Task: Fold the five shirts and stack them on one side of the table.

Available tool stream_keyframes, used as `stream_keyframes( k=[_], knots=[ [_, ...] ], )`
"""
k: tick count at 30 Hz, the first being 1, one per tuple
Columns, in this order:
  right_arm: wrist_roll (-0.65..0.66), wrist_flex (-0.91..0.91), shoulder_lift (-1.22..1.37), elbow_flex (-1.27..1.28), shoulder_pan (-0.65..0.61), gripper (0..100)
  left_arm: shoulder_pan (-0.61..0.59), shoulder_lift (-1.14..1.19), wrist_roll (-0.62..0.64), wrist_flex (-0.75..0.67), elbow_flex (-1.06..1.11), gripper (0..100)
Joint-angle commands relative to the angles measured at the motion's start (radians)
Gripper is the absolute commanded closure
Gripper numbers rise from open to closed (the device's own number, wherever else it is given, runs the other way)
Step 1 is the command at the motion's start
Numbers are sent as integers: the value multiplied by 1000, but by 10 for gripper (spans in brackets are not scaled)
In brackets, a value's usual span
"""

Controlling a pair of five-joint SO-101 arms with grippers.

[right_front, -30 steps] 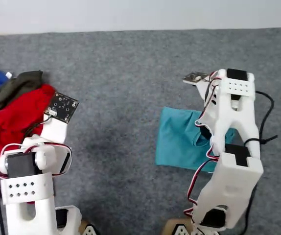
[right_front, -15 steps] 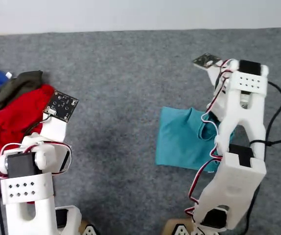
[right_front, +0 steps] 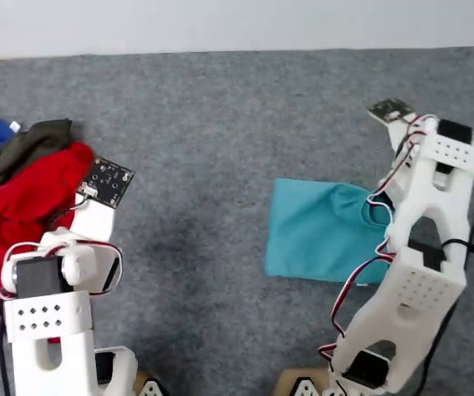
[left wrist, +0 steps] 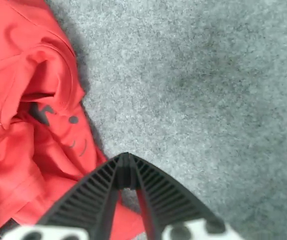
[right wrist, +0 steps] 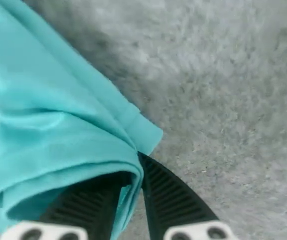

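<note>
The teal shirt [right_front: 319, 239] lies on the table [right_front: 204, 124], its edge pinched in the right gripper [right wrist: 133, 170]. The left gripper [left wrist: 126, 165], jaws closed and empty, hangs at the edge of the red shirt [left wrist: 28, 125].

The high view sits fixed above the grey felt-covered table [right_front: 204, 124], looking steeply down; the white plastic left arm [right_front: 47, 313] and right arm [right_front: 419, 289] rise from its near edge, and a pale wall strip [right_front: 220, 25] runs along the far edge; the left wrist view looks down along the left gripper [left wrist: 127, 162] from close above the felt, beside the crumpled red cotton shirt [left wrist: 28, 100]; the right wrist view sits nearer still, along the right gripper [right wrist: 136, 167] at the folded teal cotton shirt [right wrist: 43, 115]; each wrist view shares its shirt's edge and adjoining felt with the high view.
</note>
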Motion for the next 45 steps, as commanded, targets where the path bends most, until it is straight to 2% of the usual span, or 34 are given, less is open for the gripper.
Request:
stream_keyframes(
  k=[1,9,15,18,23,28,38,41,45],
  knots=[
    [-43,-21,10,-49,47,989,6,-12,-11,-25,7,995],
    [-141,-59,58,-49,108,969,6,-11,-11,-23,10,995],
    [-222,10,33,-51,110,772,6,-8,-11,-23,10,995],
    [-233,27,15,-51,96,723,6,-8,-8,-23,10,995],
    [-229,15,-12,-51,25,723,6,-8,-8,-21,10,995],
    [-230,-96,-21,-51,-42,723,6,-8,-6,-18,12,995],
    [-233,-366,16,-51,36,723,5,-12,-6,-23,41,995],
    [-235,-334,28,-51,65,723,5,-12,-6,-23,38,995],
    [-236,-179,-10,-51,62,723,5,-12,-6,-23,38,995]
  ],
)
